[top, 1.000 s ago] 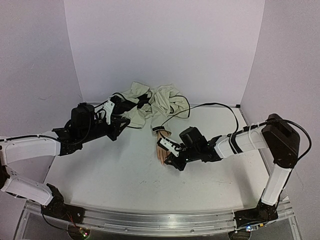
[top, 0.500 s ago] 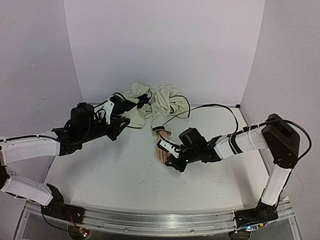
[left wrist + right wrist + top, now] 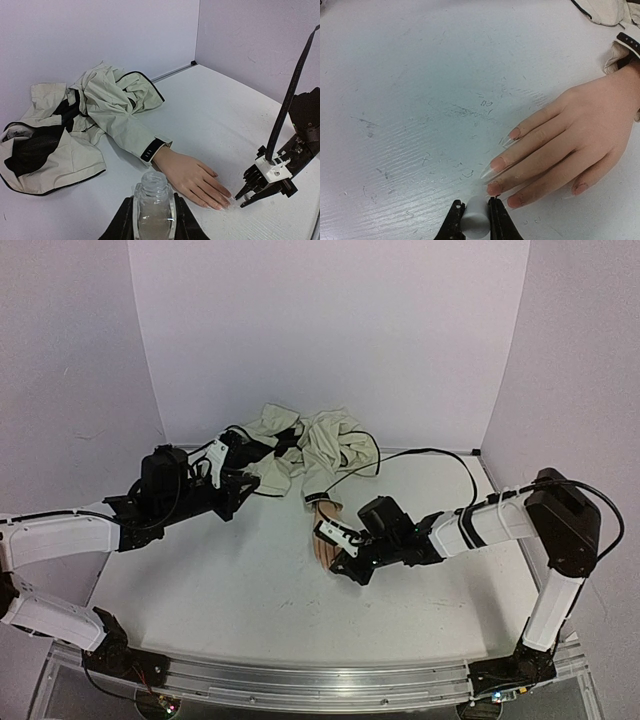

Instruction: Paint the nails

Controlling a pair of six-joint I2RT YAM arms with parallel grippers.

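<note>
The pale peach mannequin hand (image 3: 322,538) lies palm down on the white table, its fingers pointing to the near side. Its nails (image 3: 496,165) are long, clear-tipped and show in the right wrist view. My right gripper (image 3: 476,216) is shut on a white brush cap (image 3: 476,222), right at the fingertip of a middle finger; the brush itself is hidden. It also shows in the top view (image 3: 346,562). My left gripper (image 3: 153,222) is shut on an open clear glass bottle (image 3: 153,202), held above the table left of the hand, also in the top view (image 3: 236,478).
A crumpled cream jacket (image 3: 305,445) with black lining lies at the back, its dark-cuffed sleeve (image 3: 152,149) running to the hand's wrist. A black cable (image 3: 430,452) trails over the table behind the right arm. Purple walls close in the back and sides.
My right gripper has shifted very slightly by the fingertips. The left arm and the bottle have not moved.
</note>
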